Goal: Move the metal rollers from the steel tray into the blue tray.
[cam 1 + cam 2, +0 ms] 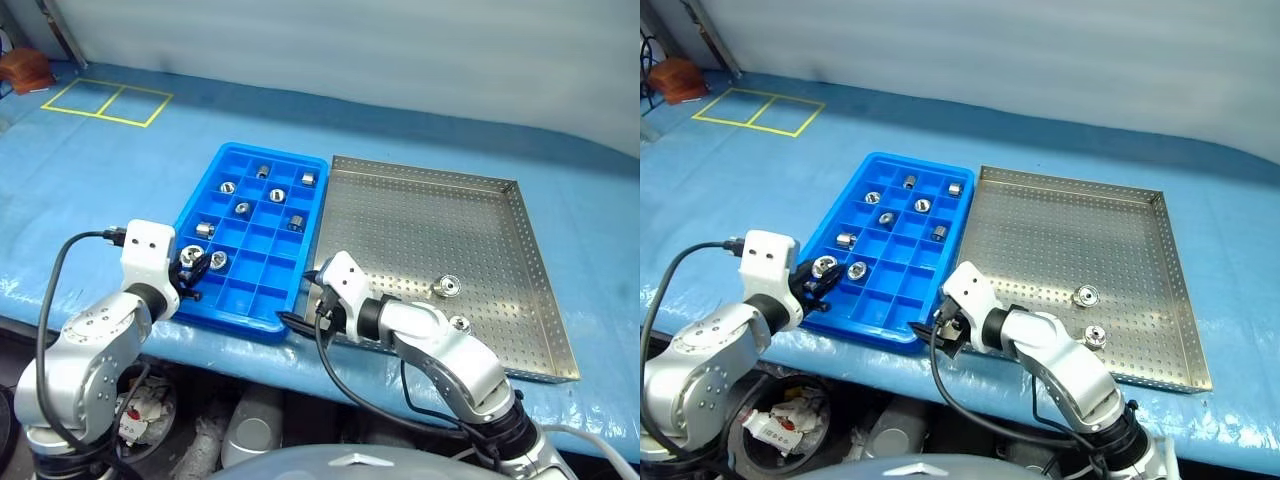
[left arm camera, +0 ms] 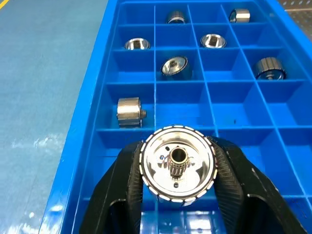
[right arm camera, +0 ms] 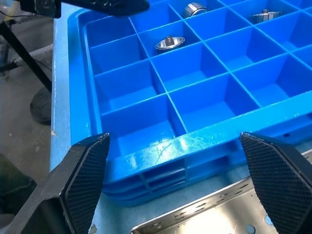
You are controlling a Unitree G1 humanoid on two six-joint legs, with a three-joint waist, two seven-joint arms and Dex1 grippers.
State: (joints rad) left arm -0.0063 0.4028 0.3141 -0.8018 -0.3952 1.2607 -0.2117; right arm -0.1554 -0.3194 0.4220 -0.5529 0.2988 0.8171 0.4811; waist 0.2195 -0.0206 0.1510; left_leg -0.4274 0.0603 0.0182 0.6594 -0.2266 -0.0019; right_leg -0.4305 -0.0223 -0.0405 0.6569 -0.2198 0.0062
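Blue-covered table (image 1: 120, 190) carries it all, and on it the steel tray (image 1: 420, 230) sits on the right with the blue tray (image 1: 290, 262) touching its left rim. Two metal rollers (image 1: 447, 288) are left on the perforated floor, near the tray's front edge; eight more lie in the blue tray's compartments.

The left end effector (image 1: 188, 268) is clamped tight on another roller (image 2: 177, 169), fingers (image 2: 124, 180) pinching its rim on both sides, poised over the blue tray's front-left compartments. The right end effector (image 3: 175, 180) hangs wide open with nothing in it, at the blue tray's near corner beside the steel tray.

The risk here: the held roller sits above a divider wall, so a release could land it on the wall, tipping it into the neighbouring, already occupied cell.
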